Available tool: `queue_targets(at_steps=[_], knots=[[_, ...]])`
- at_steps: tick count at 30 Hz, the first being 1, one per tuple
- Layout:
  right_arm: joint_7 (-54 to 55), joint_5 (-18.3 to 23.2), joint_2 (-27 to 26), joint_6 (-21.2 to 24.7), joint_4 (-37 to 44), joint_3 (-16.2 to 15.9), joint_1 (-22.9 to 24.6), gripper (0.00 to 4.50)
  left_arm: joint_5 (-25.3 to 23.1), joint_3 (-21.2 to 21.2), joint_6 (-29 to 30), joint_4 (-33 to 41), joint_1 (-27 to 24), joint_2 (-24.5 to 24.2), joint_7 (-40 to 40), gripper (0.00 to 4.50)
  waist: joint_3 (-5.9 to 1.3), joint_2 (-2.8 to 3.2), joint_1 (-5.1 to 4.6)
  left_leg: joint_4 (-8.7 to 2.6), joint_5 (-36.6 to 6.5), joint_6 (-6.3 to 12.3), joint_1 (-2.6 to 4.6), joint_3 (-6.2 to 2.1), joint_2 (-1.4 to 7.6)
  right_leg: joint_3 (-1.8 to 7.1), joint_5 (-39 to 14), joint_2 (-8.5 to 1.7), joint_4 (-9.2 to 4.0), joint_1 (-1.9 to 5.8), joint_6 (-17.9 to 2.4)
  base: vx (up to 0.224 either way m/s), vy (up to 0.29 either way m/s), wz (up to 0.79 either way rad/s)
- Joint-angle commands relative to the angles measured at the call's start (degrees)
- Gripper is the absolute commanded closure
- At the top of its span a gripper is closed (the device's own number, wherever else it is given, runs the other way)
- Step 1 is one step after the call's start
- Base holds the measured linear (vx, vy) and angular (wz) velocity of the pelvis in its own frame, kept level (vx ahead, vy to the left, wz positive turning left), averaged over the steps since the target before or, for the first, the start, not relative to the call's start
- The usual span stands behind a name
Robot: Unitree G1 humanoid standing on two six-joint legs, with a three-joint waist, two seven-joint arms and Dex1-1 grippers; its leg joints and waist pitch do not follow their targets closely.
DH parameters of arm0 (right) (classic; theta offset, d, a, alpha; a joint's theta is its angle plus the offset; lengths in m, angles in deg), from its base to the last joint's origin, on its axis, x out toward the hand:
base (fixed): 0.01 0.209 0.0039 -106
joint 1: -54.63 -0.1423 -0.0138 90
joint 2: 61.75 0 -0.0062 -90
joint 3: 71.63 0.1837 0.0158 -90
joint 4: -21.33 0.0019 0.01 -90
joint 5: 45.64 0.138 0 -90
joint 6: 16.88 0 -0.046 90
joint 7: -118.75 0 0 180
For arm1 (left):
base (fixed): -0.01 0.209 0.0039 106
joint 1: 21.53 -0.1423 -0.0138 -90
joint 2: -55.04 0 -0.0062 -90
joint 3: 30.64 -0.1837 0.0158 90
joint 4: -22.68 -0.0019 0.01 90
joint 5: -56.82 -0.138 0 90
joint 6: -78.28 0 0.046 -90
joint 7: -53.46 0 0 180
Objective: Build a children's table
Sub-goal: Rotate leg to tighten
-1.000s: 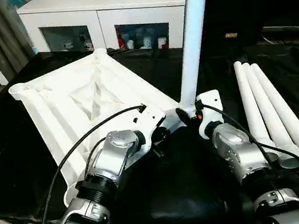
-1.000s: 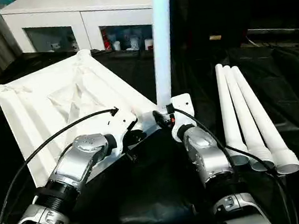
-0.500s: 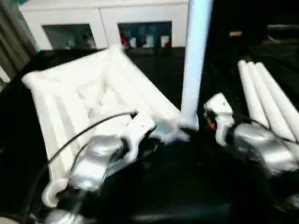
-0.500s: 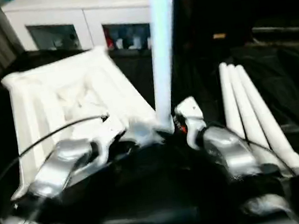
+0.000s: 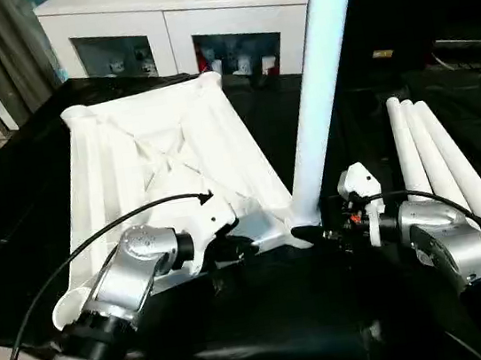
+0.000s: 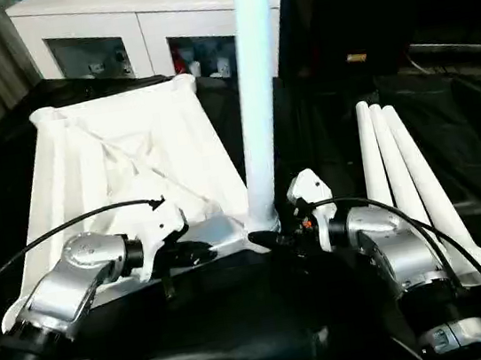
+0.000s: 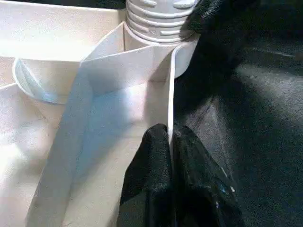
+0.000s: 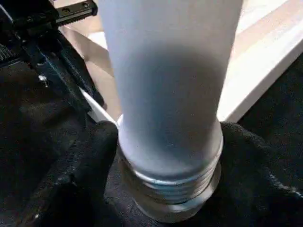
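If your right gripper [image 8: 165,156], jaws grasping the threaded leg [image 5: 320,79], tilts it, threads may cross; left gripper [image 7: 171,156] jaws clench the tabletop [image 5: 158,165] rim.

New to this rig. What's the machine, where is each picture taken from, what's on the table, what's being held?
It is a humanoid robot with two silver arms, each ending in a black two-fingered claw. The two wide pictures come from a stereo camera in its head, looking down over the forearms. The two close-ups come from cameras on each wrist, looking along that claw's fingers.

On the black-draped work table lies a white plastic tabletop, ribbed underside up. One white tapered tube leg stands upright at its near corner. Three more white tube legs lie side by side to the right.

The left claw is shut, pinching a thin edge of the tabletop near that corner. The right claw wraps the standing leg's threaded base, one finger on each side.
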Motion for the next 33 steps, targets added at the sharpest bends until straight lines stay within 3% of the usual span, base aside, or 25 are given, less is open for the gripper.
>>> queue_targets(at_steps=[1,4,10,13,16,18,20,24,25,28,33], knots=[[-1.5,0.04,-0.33,-0.16,1.12,-1.4,0.17,1.36,1.53,-1.76,0.51,1.49,-0.6,0.56,1.63,4.5,-3.61,-0.77,0.09,-3.65,-5.68,4.9,0.32,-0.25,2.0,2.2,-3.45,-4.14,-3.57,3.3,-14.63,0.0,0.0,0.0],[-1.08,0.1,-0.59,-0.24,0.9,-1.21,0.3,1.65,1.42,-1.83,0.68,1.63,-0.68,0.66,1.55,4.5,-3.63,-0.78,0.02,-3.59,-5.44,4.79,0.37,-0.2,1.94,2.22,-3.37,-4.04,-3.57,3.25,-14.49,0.0,0.0,0.0],[2.94,0.02,-2.59,0.15,0.37,0.02,1.21,1.74,0.79,-1.68,1.17,1.08,-0.39,1.7,0.25,4.5,-3.58,-0.63,-0.04,-3.64,-5.71,4.57,0.39,-0.2,1.91,2.23,-3.51,-4.05,-3.64,3.21,-14.46,0.0,0.0,0.0],[9.9,-1.66,-4.94,-0.67,-2.25,1.35,0.94,1.75,-0.16,-0.82,1.12,-1.25,0.71,3.68,-3.54,4.5,-3.45,-0.61,-0.3,-3.83,-6.86,3.68,0.44,-0.27,1.9,2.18,-5.71,-4.02,-3.91,3.12,-14.15,0.0,0.0,0.0],[20.89,-2.95,-8.71,-0.86,-6.14,4.12,-0.36,1.75,-1.96,0.34,1.15,-5.19,2.86,6.28,-9.8,4.5,-3.07,-0.51,-0.9,-4.09,-10.41,1.7,0.57,-0.29,1.65,2.2,-12.84,-4.05,-4.69,2.8,-12.54,0.0,0.0,0.0],[28.19,-3.35,-11.29,-0.99,-8.28,6.21,-1.39,1.76,-3.05,1.56,1.38,-8.19,4.63,8.23,-15.02,4.5,-3.23,-0.61,-0.95,-4.14,-10.21,0.79,0.57,-0.43,1.55,2.26,-15.08,-4.21,-4.86,3.0,-11.35,0.0,0.0,0.0],[37.87,-3.56,-15.34,0.85,-9.97,8.56,-2.76,1.76,-3.74,3.23,3.76,-11.49,7.19,10.81,-21.28,4.5,-3.24,-0.48,-0.94,-4.16,-10.46,0.34,0.79,-0.43,1.56,2.33,-15.87,-4.2,-5.04,2.66,-10.7,0.0,0.0,0.0],[41.12,-4.64,-17.68,0.72,-10.0,7.87,-3.24,1.76,-4.16,3.95,4.56,-12.76,8.57,12.24,-24.33,4.5,-3.38,-0.47,-0.92,-4.19,-9.62,0.35,0.58,-0.46,1.56,2.29,-12.93,-4.04,-4.81,2.75,-10.87,0.0,0.0,0.0],[39.06,-5.11,-18.38,-0.76,-9.03,6.34,-2.8,1.76,-4.3,3.49,4.19,-12.45,8.58,12.48,-23.56,4.5,-3.64,-0.4,-0.82,-4.05,-8.15,1.02,0.38,-0.46,1.6,2.29,-9.1,-4.03,-4.41,2.95,-11.39,0.0,0.0,0.0],[37.05,-4.46,-18.96,-1.86,-8.44,6.0,-2.41,1.06,-4.41,2.38,3.09,-11.8,7.94,12.21,-21.4,4.5,-3.7,-0.4,-0.68,-3.91,-6.45,2.55,0.18,-0.37,1.55,2.26,-4.34,-4.06,-4.06,3.19,-12.57,0.0,0.0,0.0],[36.79,-5.55,-17.74,-3.45,-8.25,5.26,-2.58,0.8,-3.88,0.92,1.73,-10.79,6.72,11.07,-18.49,4.5,-3.5,-0.19,-0.78,-4.07,-8.37,2.44,0.35,-0.39,1.65,2.23,-7.25,-4.14,-4.44,3.13,-12.69,0.0,0.0,0.0]])
